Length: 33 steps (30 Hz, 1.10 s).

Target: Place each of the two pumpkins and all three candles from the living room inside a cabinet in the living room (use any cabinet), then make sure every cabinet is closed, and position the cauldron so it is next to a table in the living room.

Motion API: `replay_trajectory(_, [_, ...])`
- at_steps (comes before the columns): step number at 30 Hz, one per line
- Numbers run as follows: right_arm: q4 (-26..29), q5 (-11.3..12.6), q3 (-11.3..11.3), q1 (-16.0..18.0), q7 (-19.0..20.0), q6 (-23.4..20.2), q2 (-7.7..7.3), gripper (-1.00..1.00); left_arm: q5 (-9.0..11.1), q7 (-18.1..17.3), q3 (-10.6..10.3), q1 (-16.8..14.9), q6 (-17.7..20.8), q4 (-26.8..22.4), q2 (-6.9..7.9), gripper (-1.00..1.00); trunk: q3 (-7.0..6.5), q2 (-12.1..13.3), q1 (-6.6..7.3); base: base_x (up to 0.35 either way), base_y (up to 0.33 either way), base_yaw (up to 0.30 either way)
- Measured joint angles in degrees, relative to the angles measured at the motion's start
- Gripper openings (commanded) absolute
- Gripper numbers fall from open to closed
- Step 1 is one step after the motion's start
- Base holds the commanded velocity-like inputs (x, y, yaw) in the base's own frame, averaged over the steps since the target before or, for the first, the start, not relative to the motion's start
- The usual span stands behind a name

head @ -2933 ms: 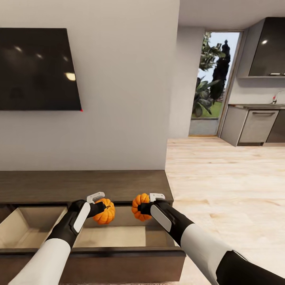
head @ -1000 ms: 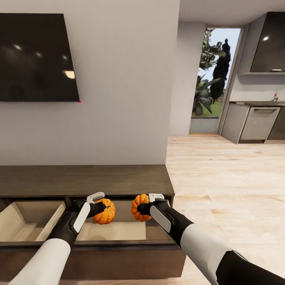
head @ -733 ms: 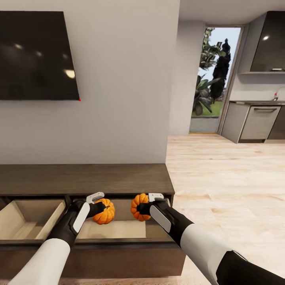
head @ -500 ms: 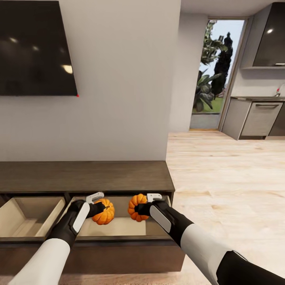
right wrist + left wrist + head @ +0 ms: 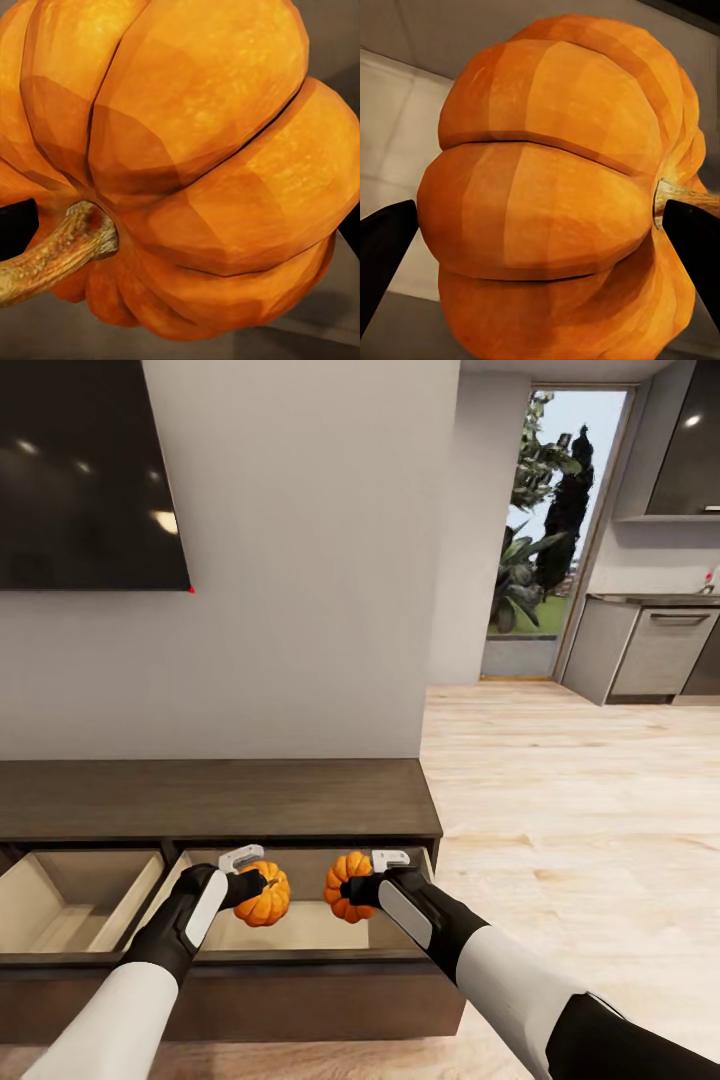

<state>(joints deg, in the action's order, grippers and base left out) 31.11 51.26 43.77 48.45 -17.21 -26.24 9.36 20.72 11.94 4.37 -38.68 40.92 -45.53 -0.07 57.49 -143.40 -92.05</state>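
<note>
My left gripper (image 5: pixel 258 888) is shut on one orange ribbed pumpkin (image 5: pixel 265 897), and my right gripper (image 5: pixel 352 882) is shut on the other pumpkin (image 5: pixel 343 884). Both pumpkins hang above the open right drawer (image 5: pixel 300 930) of the long dark brown cabinet (image 5: pixel 220 798). The left wrist view has its pumpkin (image 5: pixel 559 195) pinched between two black fingertips (image 5: pixel 386 240). In the right wrist view the other pumpkin (image 5: pixel 187 165) is close up, its brown stem (image 5: pixel 52 259) showing. The candles, cauldron and table are out of view.
A second drawer (image 5: pixel 70 905) stands open left of the first, its pale interior bare. A black TV (image 5: pixel 85 475) hangs on the wall above the cabinet. Light wood floor (image 5: pixel 580 810) runs right toward a kitchen counter (image 5: pixel 650 655) and a glass door (image 5: pixel 545 530).
The head view has come closer to the cabinet, so the TV and wall have shifted up and left. Both grippers still hold their pumpkins; the right one has shifted slightly left.
</note>
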Motion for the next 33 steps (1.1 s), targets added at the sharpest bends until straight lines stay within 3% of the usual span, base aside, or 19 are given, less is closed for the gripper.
replay_trajectory(26, [-0.1,0.1,0.0,0.0,-0.3,0.0,0.02,-1.00,0.1,-0.5,0.0,0.0,0.0,-0.2,-0.01,-1.00,0.00,0.0,0.00,0.079,0.000,0.000])
replay_trajectory(33, [-0.1,0.1,0.0,0.0,-0.3,-0.1,-0.01,-1.00,0.0,-0.2,0.0,0.0,0.1,0.1,0.00,-1.00,1.55,-0.1,-0.19,0.000,0.000,0.000])
